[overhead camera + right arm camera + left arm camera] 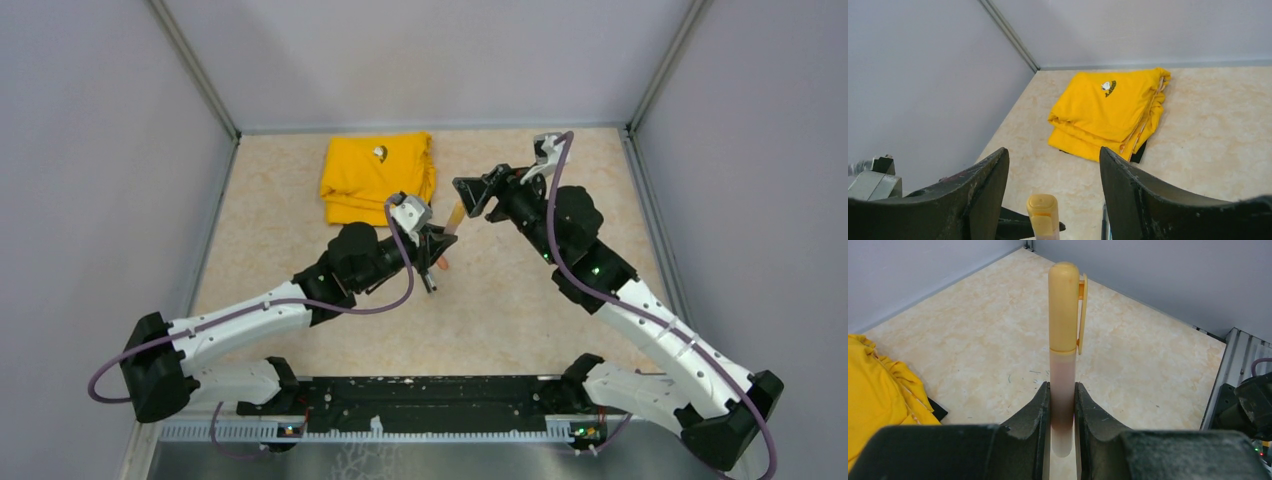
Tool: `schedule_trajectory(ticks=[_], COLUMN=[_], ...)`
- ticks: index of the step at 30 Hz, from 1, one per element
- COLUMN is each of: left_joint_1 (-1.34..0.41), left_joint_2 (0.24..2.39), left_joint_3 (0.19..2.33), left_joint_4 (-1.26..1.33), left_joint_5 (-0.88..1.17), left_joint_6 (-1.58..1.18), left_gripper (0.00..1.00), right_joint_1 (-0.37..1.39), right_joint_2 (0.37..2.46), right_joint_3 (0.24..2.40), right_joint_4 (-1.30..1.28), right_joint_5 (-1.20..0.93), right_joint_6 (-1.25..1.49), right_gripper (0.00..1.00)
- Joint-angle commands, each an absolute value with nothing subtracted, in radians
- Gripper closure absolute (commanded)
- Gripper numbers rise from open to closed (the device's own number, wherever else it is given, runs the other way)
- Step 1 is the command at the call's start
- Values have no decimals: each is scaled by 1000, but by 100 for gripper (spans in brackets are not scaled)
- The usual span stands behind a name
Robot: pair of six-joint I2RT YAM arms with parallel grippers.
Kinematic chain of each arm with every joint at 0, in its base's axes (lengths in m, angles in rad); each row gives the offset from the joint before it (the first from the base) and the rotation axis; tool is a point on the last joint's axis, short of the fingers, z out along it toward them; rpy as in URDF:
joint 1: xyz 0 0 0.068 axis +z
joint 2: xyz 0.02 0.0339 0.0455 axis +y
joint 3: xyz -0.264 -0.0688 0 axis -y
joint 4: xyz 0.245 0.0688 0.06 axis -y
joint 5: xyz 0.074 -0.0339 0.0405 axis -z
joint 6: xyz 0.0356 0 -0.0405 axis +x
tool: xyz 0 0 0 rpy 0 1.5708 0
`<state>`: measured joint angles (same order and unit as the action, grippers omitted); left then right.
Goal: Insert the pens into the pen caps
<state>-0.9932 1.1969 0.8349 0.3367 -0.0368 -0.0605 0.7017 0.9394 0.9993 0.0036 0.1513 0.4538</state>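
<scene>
My left gripper is shut on the pale lower barrel of an orange marker and holds it upright above the table. A light orange cap with a clip sits on the marker's top end. In the top view the left gripper holds the marker pointing at my right gripper. The right gripper is open, and the capped end shows low between its fingers without touching them. A thin dark blue pen lies on the table by the right finger. The dark blue cap is out of view.
A folded yellow cloth lies at the back left of the table, with a dark thing sticking out under it. A small orange thing lies on the table under the left gripper. Grey walls close in three sides.
</scene>
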Motion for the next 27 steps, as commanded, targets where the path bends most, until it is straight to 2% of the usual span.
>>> schedule_trajectory(ticks=[1, 14, 27], left_joint_1=[-996, -996, -996], left_joint_2=[1181, 1187, 1194], left_joint_3=[826, 841, 853], left_joint_4=[362, 352, 347], left_joint_5=[-5, -6, -7], left_joint_6=[-75, -66, -63], left_gripper=[100, 100, 100], right_joint_1=[690, 685, 686], right_joint_2=[956, 994, 1020], right_joint_3=[1088, 1096, 1082], right_joint_4=[-89, -113, -94], right_joint_5=[120, 27, -29], right_joint_6=[514, 514, 501], right_gripper=[37, 53, 55])
